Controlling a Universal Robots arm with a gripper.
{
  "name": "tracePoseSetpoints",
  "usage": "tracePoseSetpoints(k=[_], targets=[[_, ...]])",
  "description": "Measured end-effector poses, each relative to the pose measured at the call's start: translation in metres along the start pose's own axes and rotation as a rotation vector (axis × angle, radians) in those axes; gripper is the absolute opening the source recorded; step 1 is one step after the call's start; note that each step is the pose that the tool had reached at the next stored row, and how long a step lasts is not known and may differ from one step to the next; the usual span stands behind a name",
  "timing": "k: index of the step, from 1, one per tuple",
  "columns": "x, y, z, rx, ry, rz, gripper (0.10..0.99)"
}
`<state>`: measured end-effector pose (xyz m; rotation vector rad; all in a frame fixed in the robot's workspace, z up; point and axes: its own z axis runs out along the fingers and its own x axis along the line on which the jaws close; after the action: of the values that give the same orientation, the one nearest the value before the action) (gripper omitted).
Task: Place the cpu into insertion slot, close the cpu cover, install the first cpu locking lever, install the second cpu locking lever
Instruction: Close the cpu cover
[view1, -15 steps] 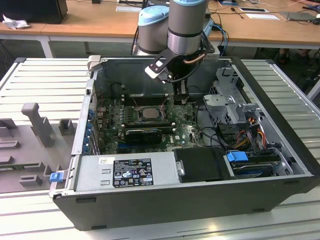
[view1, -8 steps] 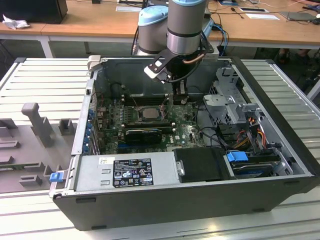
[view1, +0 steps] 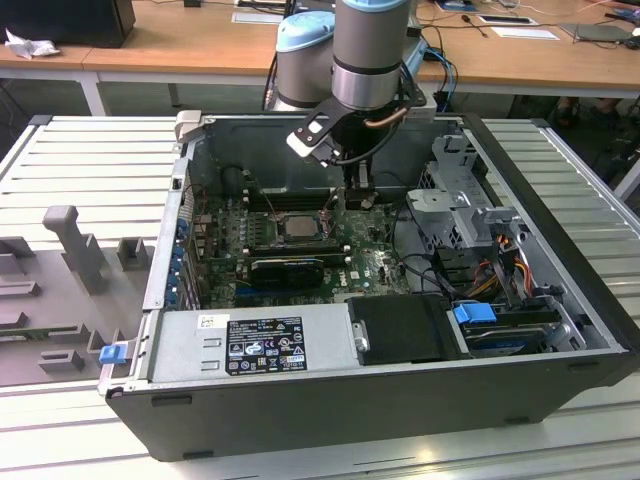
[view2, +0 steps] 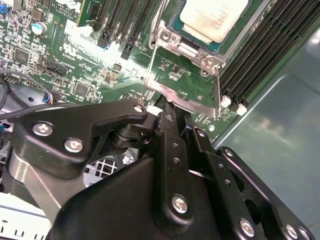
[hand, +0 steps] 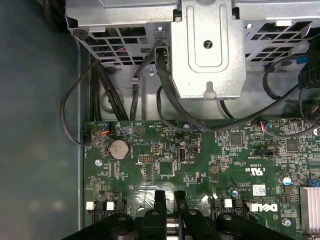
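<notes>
Open PC case (view1: 560, 330) on a slatted metal bench (view1: 90, 150) — cpu (view2: 214, 19) sits in the insertion slot (view2: 176, 21), cpu cover (view2: 186, 67) stands open. Gripper (view2: 166, 111) is clenched on the cover's edge, presumably for the closing step.

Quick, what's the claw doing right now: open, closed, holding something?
Claw: closed, fingertips nearly together just over the motherboard; the cpu cover's edge is held between them.

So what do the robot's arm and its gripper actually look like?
The arm is a thick grey and silver tube with a pale blue cap on one joint. The gripper is made of black angular metal links, dotted with silver screws.
</notes>
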<state>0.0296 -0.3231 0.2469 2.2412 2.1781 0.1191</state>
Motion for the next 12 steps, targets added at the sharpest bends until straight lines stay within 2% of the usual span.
tracePoseSetpoints(k=[12], targets=[[-0.0001,-0.0038,-0.0003,0.000,0.0000,0.000,0.212]])
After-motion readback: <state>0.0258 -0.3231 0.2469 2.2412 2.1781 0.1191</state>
